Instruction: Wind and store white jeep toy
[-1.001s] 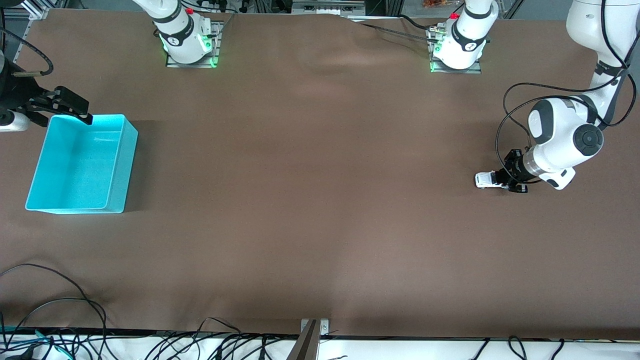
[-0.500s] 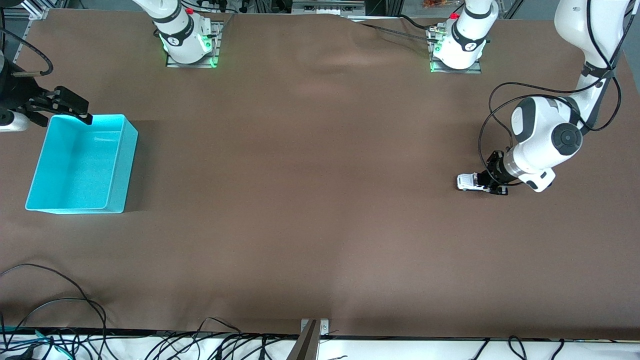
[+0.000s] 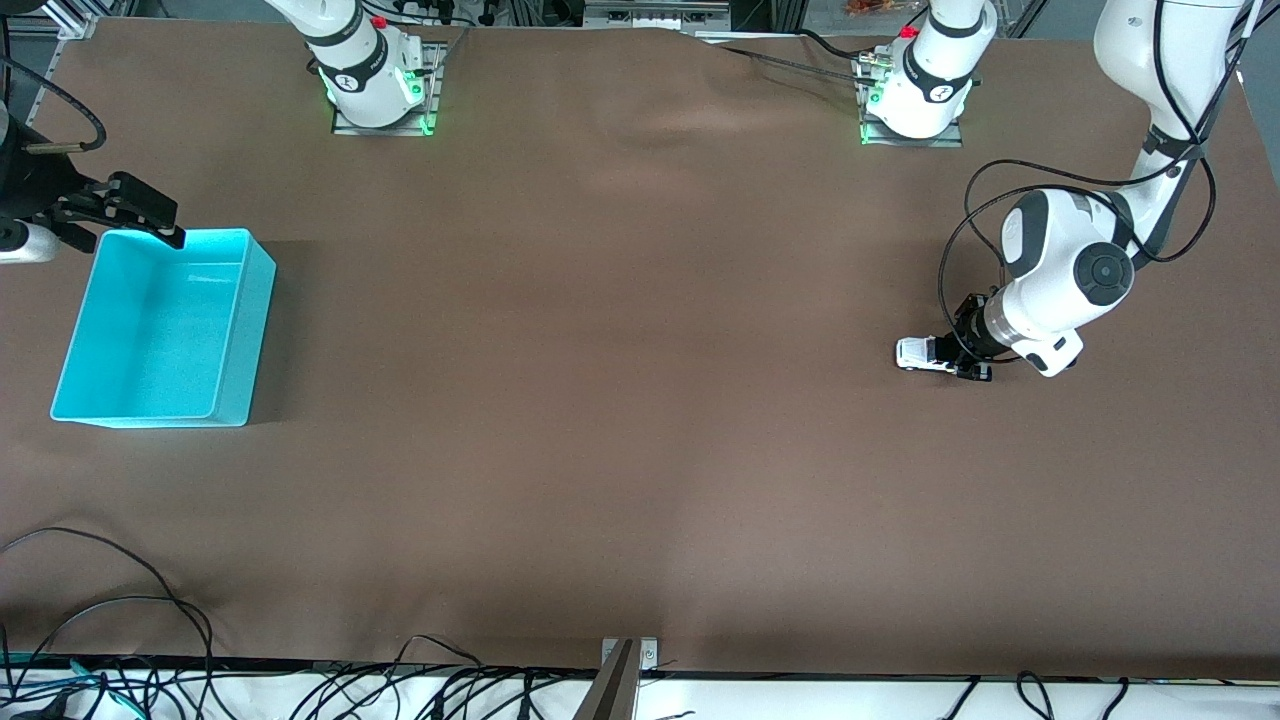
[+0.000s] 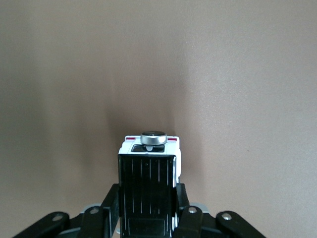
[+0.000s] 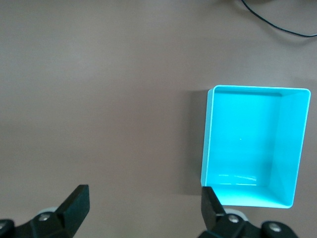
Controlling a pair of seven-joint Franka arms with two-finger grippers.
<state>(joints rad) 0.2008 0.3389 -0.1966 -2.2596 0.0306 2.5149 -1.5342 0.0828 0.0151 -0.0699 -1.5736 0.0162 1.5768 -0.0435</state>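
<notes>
The white jeep toy (image 3: 918, 354) is low on the brown table toward the left arm's end. My left gripper (image 3: 955, 357) is shut on it, reaching in from above. In the left wrist view the jeep's black roof (image 4: 147, 183) fills the space between the fingers (image 4: 112, 203), which press on both of its sides, and its spare wheel (image 4: 153, 138) points away from the wrist. The turquoise bin (image 3: 250, 330) stands at the right arm's end, with nothing in it. My right gripper (image 3: 128, 213) waits open above the bin's corner farthest from the front camera, with nothing between its fingers (image 5: 78, 201).
The two arm bases (image 3: 375, 85) (image 3: 915, 95) stand along the table's edge farthest from the front camera. Loose cables (image 3: 120, 610) and a metal bracket (image 3: 625, 660) lie along the edge nearest it. The wide brown cloth (image 3: 600, 350) stretches between the bin and the jeep.
My left gripper has slid the jeep along the table toward the right arm's end, and the left arm's elbow has followed. The right arm has not moved.
</notes>
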